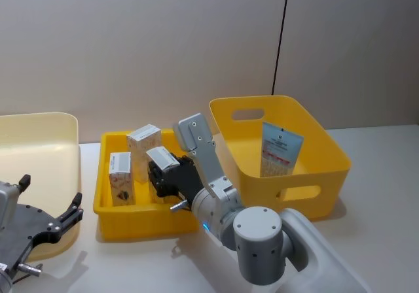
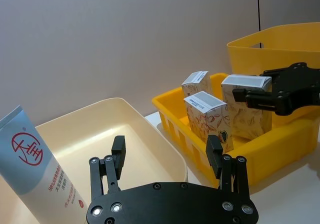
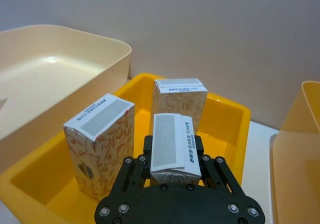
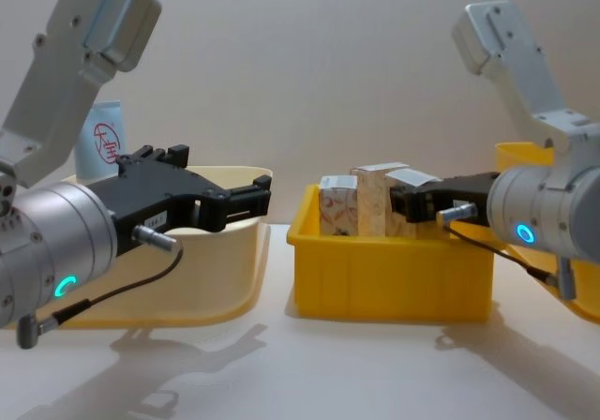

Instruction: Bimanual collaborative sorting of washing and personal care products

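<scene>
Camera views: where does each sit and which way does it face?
Head: high, looking down on the shallow yellow plastic tray; right hand reaches in.
Left wrist: behind the open left hand, facing the cream plastic bin and tray.
Right wrist: behind the right hand, shut on a beige patterned carton.
Chest: low, looking across; both hands enter from the sides.
Shared: all see the tray's cartons.

Robot's left arm [image 4: 56,237] and right arm [image 4: 548,200]: silver-grey cylinders with glowing cyan rings, pale boxy upper links, thin black cables; matte black left gripper [image 4: 262,197] and right gripper [image 4: 401,202], studded with silver screws
</scene>
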Tool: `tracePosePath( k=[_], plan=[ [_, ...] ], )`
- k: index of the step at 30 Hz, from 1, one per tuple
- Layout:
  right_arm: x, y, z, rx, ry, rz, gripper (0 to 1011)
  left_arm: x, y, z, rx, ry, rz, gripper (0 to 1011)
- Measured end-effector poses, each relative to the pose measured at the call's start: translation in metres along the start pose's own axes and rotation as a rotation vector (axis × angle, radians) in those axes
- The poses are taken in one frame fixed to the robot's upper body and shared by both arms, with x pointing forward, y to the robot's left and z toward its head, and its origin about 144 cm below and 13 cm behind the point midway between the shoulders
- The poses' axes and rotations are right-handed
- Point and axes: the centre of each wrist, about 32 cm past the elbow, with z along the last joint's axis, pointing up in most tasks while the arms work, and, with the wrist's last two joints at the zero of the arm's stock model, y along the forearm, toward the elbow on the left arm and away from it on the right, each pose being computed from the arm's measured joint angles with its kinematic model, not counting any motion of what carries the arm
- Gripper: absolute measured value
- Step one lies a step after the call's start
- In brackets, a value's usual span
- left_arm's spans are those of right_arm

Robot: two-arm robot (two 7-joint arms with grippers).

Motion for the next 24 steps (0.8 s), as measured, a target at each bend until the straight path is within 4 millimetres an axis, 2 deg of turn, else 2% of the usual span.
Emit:
tracePosePath(
  k=[24],
  plan=[
    [0.01, -0.017, 0.004, 0.291, -0.02, -0.05, 418, 0.0, 0.0, 0.0, 0.0, 0.0, 0.0, 1003]
  ],
)
